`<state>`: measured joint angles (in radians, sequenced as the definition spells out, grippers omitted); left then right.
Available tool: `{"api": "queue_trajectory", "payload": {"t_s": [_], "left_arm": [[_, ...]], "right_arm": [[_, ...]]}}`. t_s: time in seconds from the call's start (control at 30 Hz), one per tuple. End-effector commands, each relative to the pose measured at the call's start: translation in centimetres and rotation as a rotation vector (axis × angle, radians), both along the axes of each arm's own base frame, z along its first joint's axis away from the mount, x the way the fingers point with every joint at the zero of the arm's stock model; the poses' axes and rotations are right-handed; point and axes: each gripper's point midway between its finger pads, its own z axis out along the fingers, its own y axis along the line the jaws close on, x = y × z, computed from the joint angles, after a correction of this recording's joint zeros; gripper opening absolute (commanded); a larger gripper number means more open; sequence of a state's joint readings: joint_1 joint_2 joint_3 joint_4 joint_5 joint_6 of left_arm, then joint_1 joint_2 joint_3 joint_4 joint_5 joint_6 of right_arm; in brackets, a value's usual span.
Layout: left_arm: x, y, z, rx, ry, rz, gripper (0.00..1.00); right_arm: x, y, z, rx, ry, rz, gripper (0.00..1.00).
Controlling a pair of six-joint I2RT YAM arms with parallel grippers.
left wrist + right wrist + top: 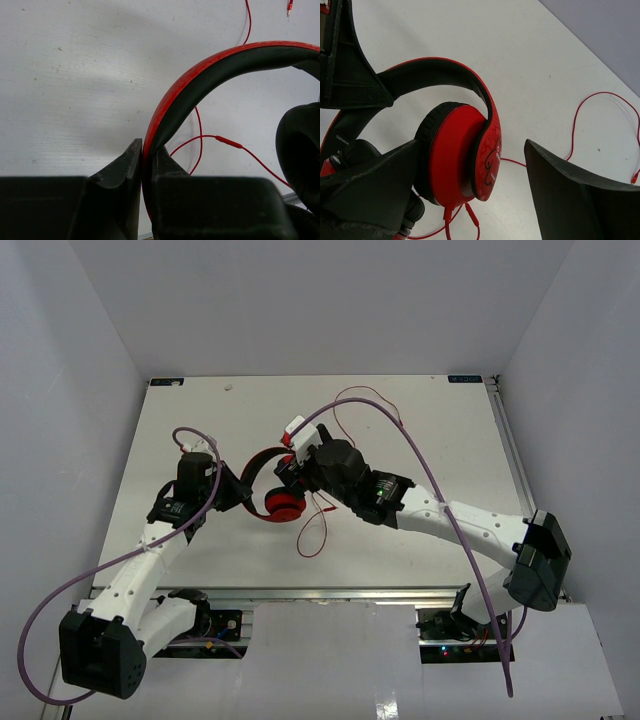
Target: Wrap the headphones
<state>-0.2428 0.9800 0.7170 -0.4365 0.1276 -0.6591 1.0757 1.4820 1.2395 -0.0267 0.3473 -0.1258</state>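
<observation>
Holding station at the left of the scene, the left tool [145, 145] is clamped shut on the headband [200, 80] of the headphones [283, 502], one finger on each face of the band near its left curve. The headphones are held above the surface, between the two arms, with the band arching away from the grip and toward the right arm.

To the right, the right tool [472, 142] stands wide open and straddles the red earcup [455, 150]; it grips nothing. Whether its near finger touches the pad cannot be told.

The thin red cable [322, 530] lies loose on the surface [420, 420], looping near and to the right of the earcup, with no turn around the headphones visible. Its plug [635, 175] rests free at the right.

Assessment: the step in hand is steadying the headphones, with winding not yet begun. The next move calls for the right tool to leave the earcup, take the slack cable near its root, and lead it around the band while the left grip holds firm.
</observation>
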Motion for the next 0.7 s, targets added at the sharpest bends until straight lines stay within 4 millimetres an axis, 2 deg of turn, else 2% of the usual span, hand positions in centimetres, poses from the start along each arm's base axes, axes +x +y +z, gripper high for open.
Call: {"api": "queue_trajectory", "payload": {"t_s": [0.0,0.27,0.47,0.6,0.67], "left_arm": [[0.4,-1.4,3.0,-0.059,-0.098,-0.054,0.00],[0.5,-1.0,1.5,-0.023,-0.070,-0.038,0.00],[0.4,-0.9,0.8,-0.002,-0.052,-0.029,0.00],[0.3,-0.9,1.0,-0.002,-0.056,-0.029,0.00],[0.3,-0.8,1.1,0.002,-0.059,-0.026,0.00]], "right_arm": [[0.1,1.5,1.7,0.043,-0.031,0.033,0.90],[-0.1,2.0,3.9,0.112,-0.055,0.025,0.90],[0.1,2.6,4.8,0.130,-0.046,0.012,0.90],[0.8,2.9,4.1,0.090,-0.044,-0.029,0.90],[1.2,2.5,2.5,0.024,-0.036,-0.057,0.90]]}}
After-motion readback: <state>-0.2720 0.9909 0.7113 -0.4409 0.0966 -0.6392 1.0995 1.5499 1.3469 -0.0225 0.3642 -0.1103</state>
